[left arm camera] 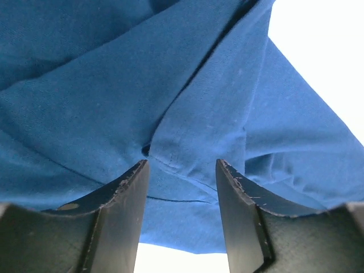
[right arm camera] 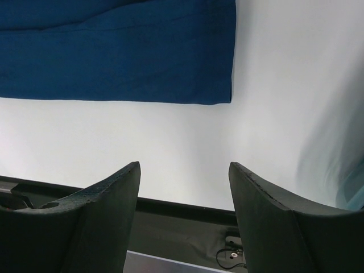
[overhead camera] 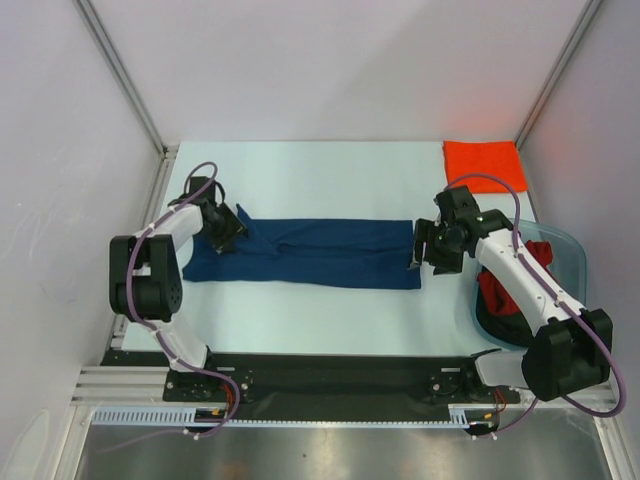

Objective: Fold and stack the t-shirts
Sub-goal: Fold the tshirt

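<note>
Orange shirt (overhead camera: 483,160) shows only from above

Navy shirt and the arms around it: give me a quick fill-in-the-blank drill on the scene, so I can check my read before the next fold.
The navy shirt lies flat as a long strip, and the left gripper stands over its ____ end.
The right gripper, jaws apart, holds ____.
The folded shirt at the far right corner of the table is ____.
Missing words: left; nothing; orange.
</note>
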You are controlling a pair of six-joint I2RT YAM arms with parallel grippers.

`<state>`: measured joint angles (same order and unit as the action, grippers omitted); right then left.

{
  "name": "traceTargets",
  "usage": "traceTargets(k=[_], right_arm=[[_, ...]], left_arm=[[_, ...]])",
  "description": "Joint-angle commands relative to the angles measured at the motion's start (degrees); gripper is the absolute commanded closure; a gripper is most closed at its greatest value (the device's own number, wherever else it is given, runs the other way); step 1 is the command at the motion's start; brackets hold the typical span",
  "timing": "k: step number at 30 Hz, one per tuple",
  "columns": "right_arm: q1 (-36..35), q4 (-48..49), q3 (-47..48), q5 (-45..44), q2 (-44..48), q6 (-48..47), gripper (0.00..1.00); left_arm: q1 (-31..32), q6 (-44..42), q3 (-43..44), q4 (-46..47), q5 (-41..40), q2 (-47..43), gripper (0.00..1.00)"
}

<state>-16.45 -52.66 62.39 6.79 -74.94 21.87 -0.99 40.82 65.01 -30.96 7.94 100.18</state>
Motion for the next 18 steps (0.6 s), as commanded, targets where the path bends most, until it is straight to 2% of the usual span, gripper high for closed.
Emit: traceTargets(k=[1, 7, 8, 9, 10, 15, 18], right_arm=[[-0.08, -0.42, -0.43, 0.07, 1.72, 0.37, 0.3], [-0.08, -0.25, -0.52, 0.33, 1.9, 0.98, 0.3], [0.01, -0.25, -0.6, 0.33, 1.9, 1.07, 0.3], [0.1, -0.07, -0.6, 0.42, 1.9, 1.25, 0.31], [0.01, 0.02, -0.69, 0.51, 1.64, 1.33, 0.3], [0.01, 0.2, -0.6, 1.04, 1.64, 1.6, 0.3], [0.01, 0.1, -0.43, 0.34, 1.9, 1.42, 0.31]], left_arm=[[0.29, 0.93, 2.66, -0.15, -0.73, 1.41, 0.45], [0.47, -0.21, 3.8, -0.15, -1.27, 2.91, 0.53], [2.12, -0.39, 4.24, -0.24, -1.27, 3.35, 0.54], [2.4, -0.74, 4.77, -0.5, -1.18, 3.88, 0.61], [3.27, -1.61, 6.34, -1.2, -0.83, 5.36, 0.72], [7.58, -4.6, 12.58, -4.72, -3.45, 7.75, 1.0], [12.41, -5.57, 16.19, -5.68, -6.0, 8.27, 1.0]])
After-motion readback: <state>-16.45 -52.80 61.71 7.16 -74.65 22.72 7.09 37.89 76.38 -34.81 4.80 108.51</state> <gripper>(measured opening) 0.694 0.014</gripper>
